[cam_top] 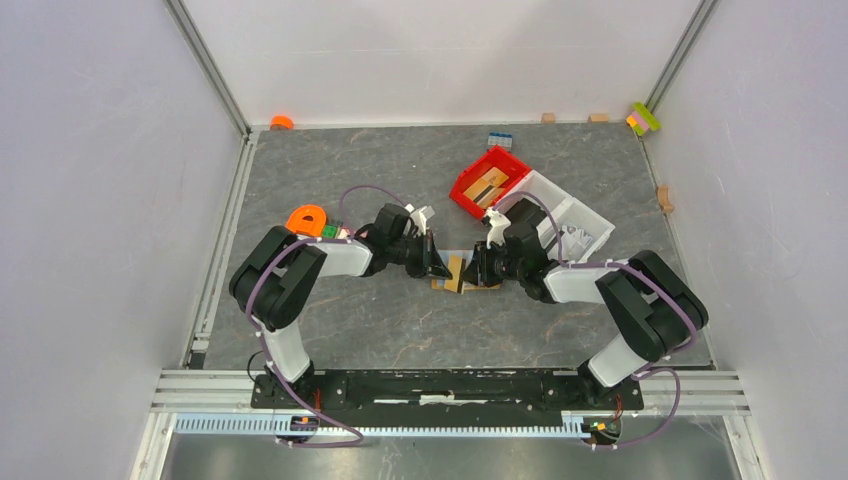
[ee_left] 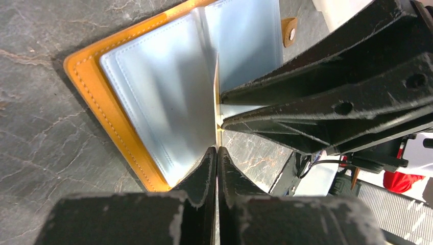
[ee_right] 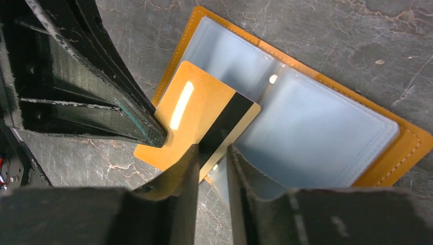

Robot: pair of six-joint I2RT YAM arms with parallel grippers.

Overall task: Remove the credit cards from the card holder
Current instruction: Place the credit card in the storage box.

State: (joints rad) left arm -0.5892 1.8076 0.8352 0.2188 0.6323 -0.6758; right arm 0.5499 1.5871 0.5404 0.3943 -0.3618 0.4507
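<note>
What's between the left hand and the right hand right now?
A gold card with a black stripe, held over the open card holder. The left hand meets one edge, the right hand straddles a corner. Right wrist view shows it.

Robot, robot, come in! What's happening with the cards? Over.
Left tool shut on gold card. Right tool straddling its striped end, grip unclear. Card holder lying open underneath. Nothing blocking.
</note>
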